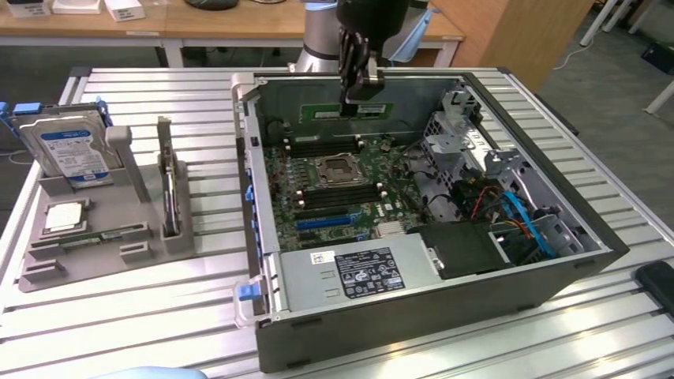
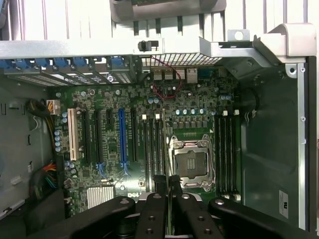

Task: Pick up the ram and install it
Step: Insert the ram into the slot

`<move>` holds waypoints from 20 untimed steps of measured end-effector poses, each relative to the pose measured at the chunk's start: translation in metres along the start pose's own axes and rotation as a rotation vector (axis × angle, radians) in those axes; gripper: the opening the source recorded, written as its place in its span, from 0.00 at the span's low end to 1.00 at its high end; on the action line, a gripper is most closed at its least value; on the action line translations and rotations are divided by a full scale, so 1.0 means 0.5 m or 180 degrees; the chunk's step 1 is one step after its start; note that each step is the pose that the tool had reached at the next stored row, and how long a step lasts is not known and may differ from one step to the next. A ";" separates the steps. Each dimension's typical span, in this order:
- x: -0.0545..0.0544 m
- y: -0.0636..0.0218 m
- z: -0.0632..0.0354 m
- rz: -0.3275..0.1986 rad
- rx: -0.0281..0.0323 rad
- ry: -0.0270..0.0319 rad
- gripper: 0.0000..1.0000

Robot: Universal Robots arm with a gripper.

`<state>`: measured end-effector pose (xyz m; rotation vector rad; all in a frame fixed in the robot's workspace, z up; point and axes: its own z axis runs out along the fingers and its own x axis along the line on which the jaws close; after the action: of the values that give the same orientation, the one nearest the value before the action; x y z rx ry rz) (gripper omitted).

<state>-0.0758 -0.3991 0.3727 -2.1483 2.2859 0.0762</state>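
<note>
We see the black two-fingered end effector (image 1: 361, 93) pressed together on the long, thin green ram stick (image 1: 321, 111), pinching it near its middle. The stick hangs level inside the open dark-grey metal computer case (image 1: 589, 260), over the memory slots of its green motherboard (image 1: 316, 209) on the near side of the square silver processor socket (image 1: 335, 168). Long dark memory slots (image 1: 339, 193) run on both sides of that socket, and the stick touches none of them. Within the case, a silver power-supply box with a black label (image 1: 358, 272) fills the near corner, with a black plastic shroud (image 1: 463, 245) and blue cables (image 1: 522, 217) toward the exterior view's right wall. Outside the case, on the exterior view's left, a grey moulded holder (image 1: 95, 260) carries a blue-labelled silver hard drive (image 1: 72, 150) and an upright dark expansion card (image 1: 166, 185), both well apart from the case. Everything rests on a slatted aluminium worktop (image 1: 189, 308), with wooden desks (image 1: 252, 24) behind the case. The case's rim stands high all round the board, and its top side is open.
</note>
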 end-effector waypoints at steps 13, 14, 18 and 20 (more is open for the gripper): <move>0.001 -0.001 0.041 0.0000 0.0057 0.0020 0.13; 0.002 -0.002 0.044 0.0000 0.0059 0.0020 0.13; 0.002 -0.003 0.058 0.0000 0.0063 0.0030 0.13; 0.002 -0.003 0.066 0.0000 0.0064 0.0030 0.13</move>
<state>-0.0753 -0.3990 0.3398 -2.1437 2.2817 0.0430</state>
